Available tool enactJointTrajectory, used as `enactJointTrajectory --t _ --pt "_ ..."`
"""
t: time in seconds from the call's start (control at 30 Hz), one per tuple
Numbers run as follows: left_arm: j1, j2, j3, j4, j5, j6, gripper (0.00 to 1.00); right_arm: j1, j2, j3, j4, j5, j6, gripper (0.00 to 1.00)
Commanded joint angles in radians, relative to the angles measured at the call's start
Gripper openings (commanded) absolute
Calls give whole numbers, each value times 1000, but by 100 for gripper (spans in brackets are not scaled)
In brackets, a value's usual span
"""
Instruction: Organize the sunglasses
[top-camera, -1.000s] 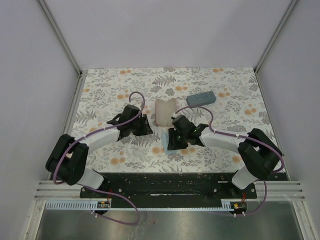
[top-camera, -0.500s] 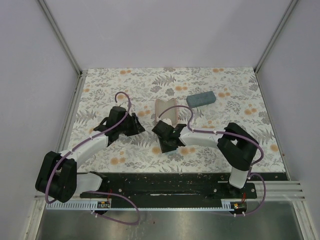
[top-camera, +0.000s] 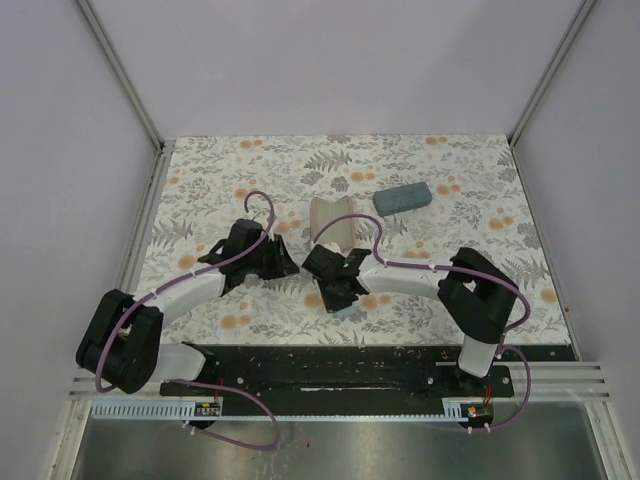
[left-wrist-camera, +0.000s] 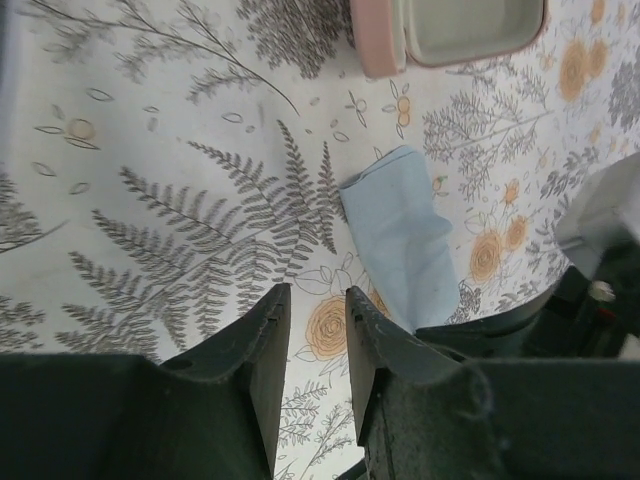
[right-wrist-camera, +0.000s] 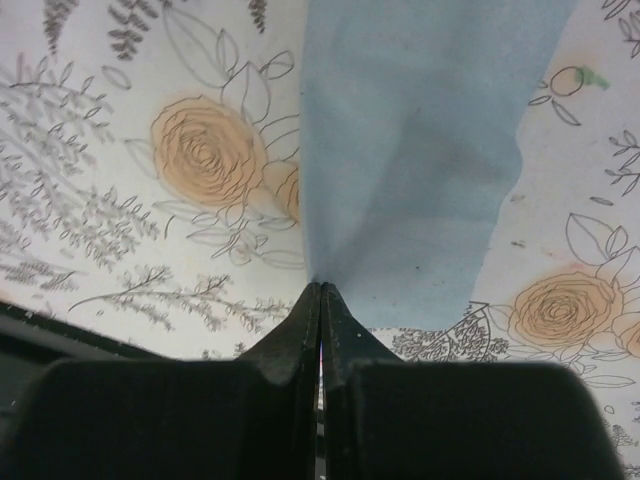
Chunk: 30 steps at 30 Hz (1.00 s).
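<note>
No sunglasses show in any view. My right gripper (right-wrist-camera: 320, 287) is shut on the near edge of a light blue cloth (right-wrist-camera: 415, 150) that lies flat on the flowered table. In the top view the gripper (top-camera: 335, 285) sits just in front of the open pink case (top-camera: 335, 222), and a bit of the cloth (top-camera: 347, 307) peeks out beside it. My left gripper (left-wrist-camera: 318, 305) (top-camera: 272, 258) is narrowly open and empty, low over the table to the left of the cloth (left-wrist-camera: 400, 240). In the top view it is left of the right gripper.
The open pink case (left-wrist-camera: 450, 30) shows an empty whitish inside in the left wrist view. A closed grey-blue case (top-camera: 402, 197) lies further back on the right. The right arm (left-wrist-camera: 600, 250) is close on the left gripper's right side. Walls enclose the table.
My right gripper has shifted left and nearer with the cloth pinched in it. My left gripper swung left, then came back right toward the cloth.
</note>
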Motion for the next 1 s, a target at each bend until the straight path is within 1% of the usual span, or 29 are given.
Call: enactJointTrajectory --t 0.0,0.03,0.1,0.2,0.23,0.4,0.43,0.6,0.7,0.8,0.97 --pt "-48 45 19 67 22 -11 33 -27 -124 -18 17 -119 5 0" --pt "-55 53 22 93 25 -14 33 -46 -141 -21 29 -172 2 0" --pt "-58 65 23 105 36 -12 34 -72 -167 -21 42 -224 -8 0" --pt "-61 94 49 90 51 0 37 -109 -182 -10 43 -287 -29 0" --pt "-61 105 57 82 53 5 39 -118 -184 -9 42 -303 -35 0" --pt "-70 151 88 73 45 5 56 -138 -172 -16 43 -347 -51 0" --pt "-73 165 95 73 45 6 58 -136 -169 -19 42 -355 -51 0" --pt "-96 234 128 73 60 -6 57 -136 -161 -35 51 -369 -51 0" --pt "-114 272 128 76 37 -53 56 -136 -158 -39 58 -373 -51 0" --pt "-134 313 106 159 56 -135 53 -136 -147 -39 66 -381 -51 0" --pt "-153 364 89 246 47 -215 54 -136 -150 -49 75 -390 -49 0"
